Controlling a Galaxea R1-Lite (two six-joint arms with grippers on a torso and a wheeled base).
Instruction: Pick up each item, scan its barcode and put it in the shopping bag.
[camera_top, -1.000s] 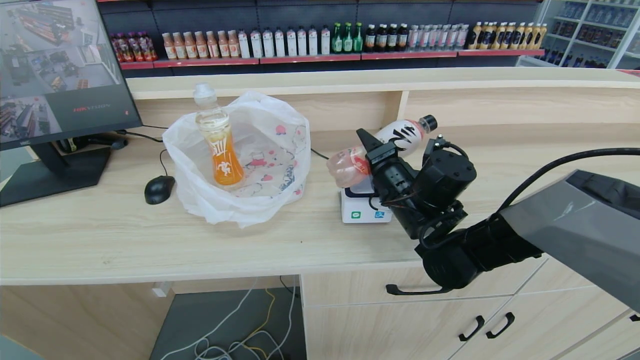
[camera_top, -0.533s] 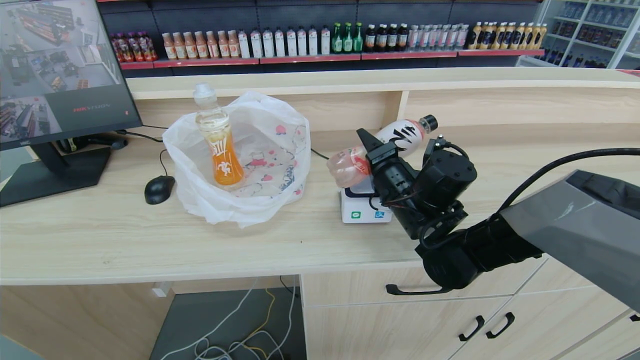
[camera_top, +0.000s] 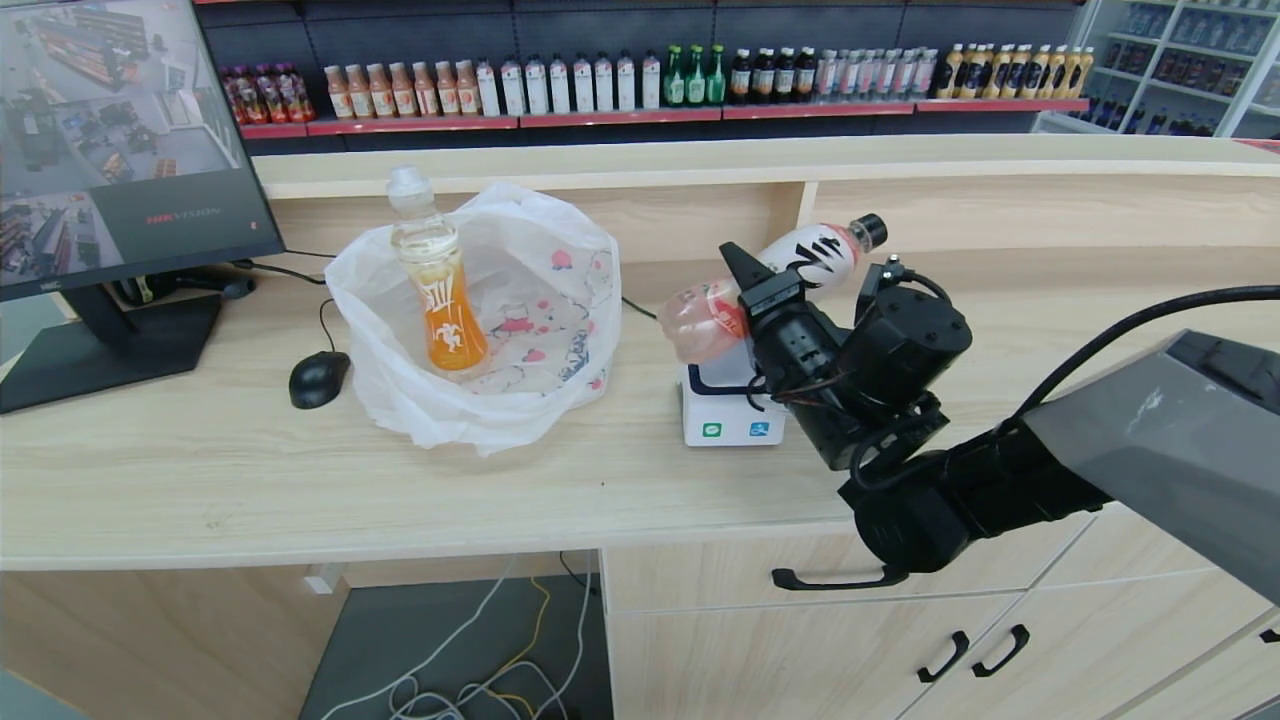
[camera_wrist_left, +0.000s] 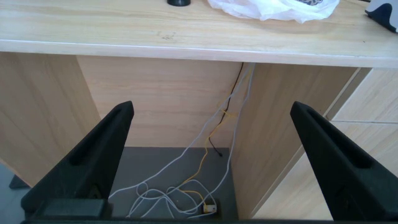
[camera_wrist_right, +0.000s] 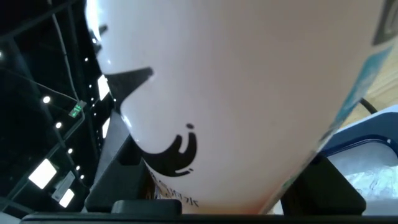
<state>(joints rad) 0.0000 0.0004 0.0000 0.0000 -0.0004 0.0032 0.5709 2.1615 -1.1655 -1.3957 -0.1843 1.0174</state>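
Two bottles appear in the head view: an orange bottle (camera_top: 440, 300) upright in the shopping bag (camera_top: 570, 290), and a pink bottle (camera_top: 805, 252) tilted above the scanner (camera_top: 728, 418), clamped by the right gripper (camera_top: 760, 290). The left wrist view gives the left gripper (camera_wrist_left: 212, 111), fingers apart, in front of the counter (camera_wrist_left: 186, 31).

We note the right arm (camera_top: 1180, 450): grey shell, black cylindrical wrist joints, external black cable (camera_top: 1200, 298) (thin wires exposed). The left gripper (camera_wrist_left: 211, 112) has matte black wedge fingers (camera_wrist_left: 93, 155).
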